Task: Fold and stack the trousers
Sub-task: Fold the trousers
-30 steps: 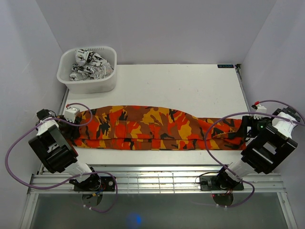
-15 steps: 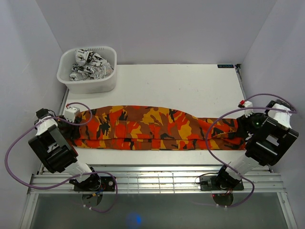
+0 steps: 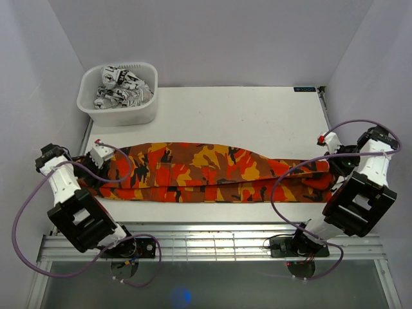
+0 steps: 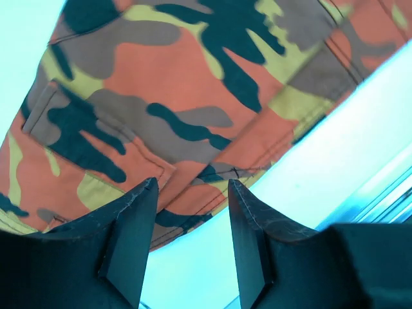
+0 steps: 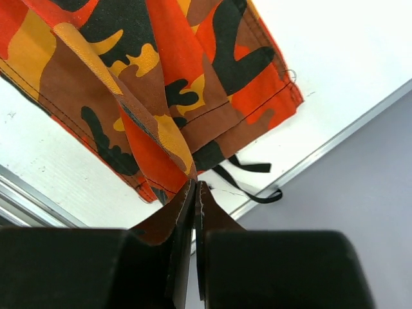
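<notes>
Two arms are shown at opposite ends of one pair of orange, red and black camouflage trousers [image 3: 206,172], which is laid flat as a long band across the middle of the white table [image 3: 257,116], from the left side to the right side of the top view. At the left end of the band, the left gripper [image 4: 192,187] is seen with its jaws partly open; in the left wrist view the fabric lies beyond the two dark fingers [image 4: 132,238], and nothing is clamped between them. At the right end, the right gripper [image 5: 195,188] is closed to a narrow slit on a raised fold of the cloth, so that the fabric is drawn up into a peak at the fingertips in the right wrist view. A black cord [image 5: 252,168] is seen lying beside the trouser end, near the table's edge, in the lower right of that view. A white basket [image 3: 119,114] is placed at the upper left of the top view, and black-and-white patterned cloth [image 3: 119,90] is held in it, well apart from the trousers.
</notes>
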Controlling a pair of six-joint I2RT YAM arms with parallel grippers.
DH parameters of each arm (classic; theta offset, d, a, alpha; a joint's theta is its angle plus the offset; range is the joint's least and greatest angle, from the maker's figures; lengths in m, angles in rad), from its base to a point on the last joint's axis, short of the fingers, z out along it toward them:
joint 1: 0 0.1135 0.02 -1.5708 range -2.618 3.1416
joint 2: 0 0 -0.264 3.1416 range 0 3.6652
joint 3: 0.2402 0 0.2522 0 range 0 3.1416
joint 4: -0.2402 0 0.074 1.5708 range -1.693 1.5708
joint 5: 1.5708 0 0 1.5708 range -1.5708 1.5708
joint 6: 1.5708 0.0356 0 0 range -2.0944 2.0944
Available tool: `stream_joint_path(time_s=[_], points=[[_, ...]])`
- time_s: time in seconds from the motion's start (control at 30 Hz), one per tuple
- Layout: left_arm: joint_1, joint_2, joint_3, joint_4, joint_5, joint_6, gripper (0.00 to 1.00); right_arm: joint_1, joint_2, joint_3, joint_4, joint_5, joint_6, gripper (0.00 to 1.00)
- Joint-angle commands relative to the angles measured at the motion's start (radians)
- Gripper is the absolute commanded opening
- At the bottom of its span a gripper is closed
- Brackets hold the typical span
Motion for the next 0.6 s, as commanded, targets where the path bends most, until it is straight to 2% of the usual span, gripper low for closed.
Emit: stream_joint_path(time_s=[0.0, 0.07, 0.23, 0.4, 0.57], points=[[0.003, -0.073, -0.104, -0.054, -0.013, 0.296, 0.59, 0.016, -0.033, 0.05, 0.039, -0.002, -0.037, 0.08], [0.0, -0.112, -0.199, 0.02, -0.048, 0.323, 0.6, 0.022, -0.035, 0.053, 0.056, -0.002, -0.031, 0.08], [-0.02, -0.12, -0.32, 0.258, -0.148, 0.361, 0.64, 0.03, -0.027, 0.076, 0.058, 0.009, -0.021, 0.08], [-0.031, -0.059, -0.316, 0.385, -0.167, 0.332, 0.66, 0.038, -0.018, 0.095, 0.047, 0.021, -0.011, 0.08], [-0.034, -0.024, -0.284, 0.396, -0.141, 0.329, 0.66, 0.041, -0.015, 0.104, 0.047, 0.038, -0.011, 0.08]])
